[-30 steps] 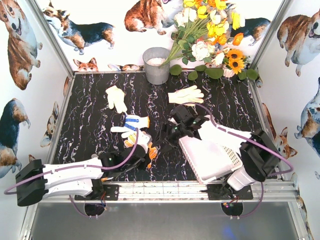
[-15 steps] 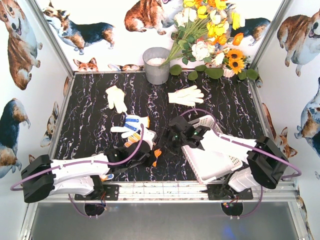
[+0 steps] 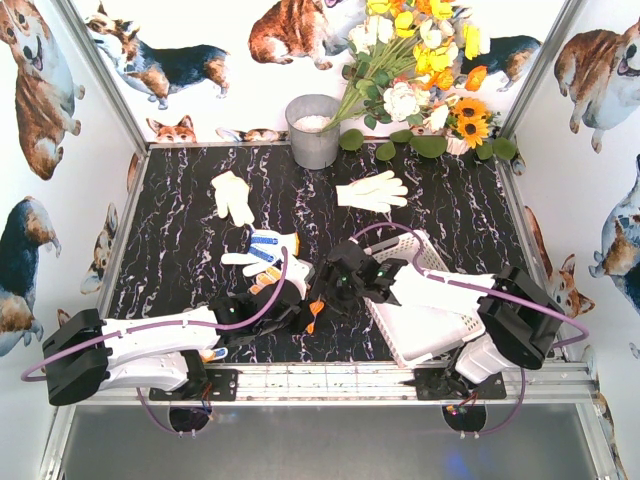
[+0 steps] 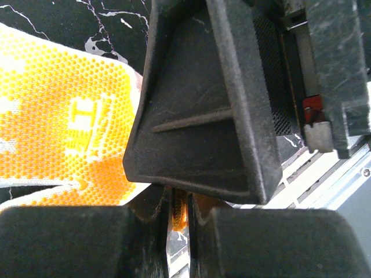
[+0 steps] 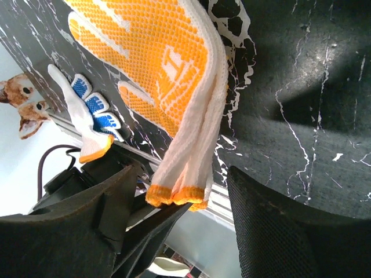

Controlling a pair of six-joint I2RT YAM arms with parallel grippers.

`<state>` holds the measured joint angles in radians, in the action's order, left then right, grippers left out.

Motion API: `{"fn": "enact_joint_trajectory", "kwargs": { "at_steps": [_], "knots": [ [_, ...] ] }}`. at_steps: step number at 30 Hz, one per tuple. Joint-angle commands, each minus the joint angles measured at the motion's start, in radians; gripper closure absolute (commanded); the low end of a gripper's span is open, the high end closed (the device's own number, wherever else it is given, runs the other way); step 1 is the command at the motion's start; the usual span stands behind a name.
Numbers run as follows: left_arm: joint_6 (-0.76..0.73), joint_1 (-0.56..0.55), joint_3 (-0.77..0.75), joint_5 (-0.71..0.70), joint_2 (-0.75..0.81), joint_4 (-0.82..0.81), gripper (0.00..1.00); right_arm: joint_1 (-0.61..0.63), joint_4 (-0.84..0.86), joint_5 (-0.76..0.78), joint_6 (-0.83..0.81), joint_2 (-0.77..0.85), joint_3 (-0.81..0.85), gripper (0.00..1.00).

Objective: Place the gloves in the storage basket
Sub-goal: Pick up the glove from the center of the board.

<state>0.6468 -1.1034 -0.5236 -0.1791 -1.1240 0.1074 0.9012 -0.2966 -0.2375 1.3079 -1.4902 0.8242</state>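
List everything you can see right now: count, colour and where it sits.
cream gloves: 2, cream, lying far on the table, one left, one right
blue-dotted gloves: 2, white and blue, one mid-table, one at the near left edge by the left arm
yellow-palmed glove: 1, yellow with orange cuff, near edge, between the grippers
storage basket: 1, white, near right, below the right arm
bucket: 1, grey metal, far edge, centre
flowers: one bunch, yellow, white and orange, far right
table: 1, black marbled
left gripper: shut on the orange cuff
right gripper: open, a finger on either side of that cuff
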Motion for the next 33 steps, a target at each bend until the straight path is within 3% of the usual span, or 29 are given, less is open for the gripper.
{"fn": "enact_joint_trajectory", "kwargs": {
  "at_steps": [1,15,22,28,33],
  "knots": [
    [0.004,0.008,-0.033,-0.001,0.003,-0.036,1.0,0.015,0.073,0.035,0.014,-0.016,-0.005,0.4],
    [-0.001,0.01,-0.04,0.001,0.02,-0.04,1.0,0.043,0.071,0.035,-0.008,-0.075,0.021,0.63],
    [0.004,0.013,-0.04,0.002,0.038,-0.03,0.98,0.044,0.043,0.053,-0.021,-0.054,0.032,0.99],
    [0.007,0.023,-0.03,-0.011,0.097,0.007,0.5,0.043,0.027,0.053,-0.021,-0.039,0.043,1.0],
    [0.006,0.04,-0.023,-0.044,0.17,0.06,0.2,0.025,-0.004,0.052,-0.042,-0.023,0.067,1.0]
  ]
}}
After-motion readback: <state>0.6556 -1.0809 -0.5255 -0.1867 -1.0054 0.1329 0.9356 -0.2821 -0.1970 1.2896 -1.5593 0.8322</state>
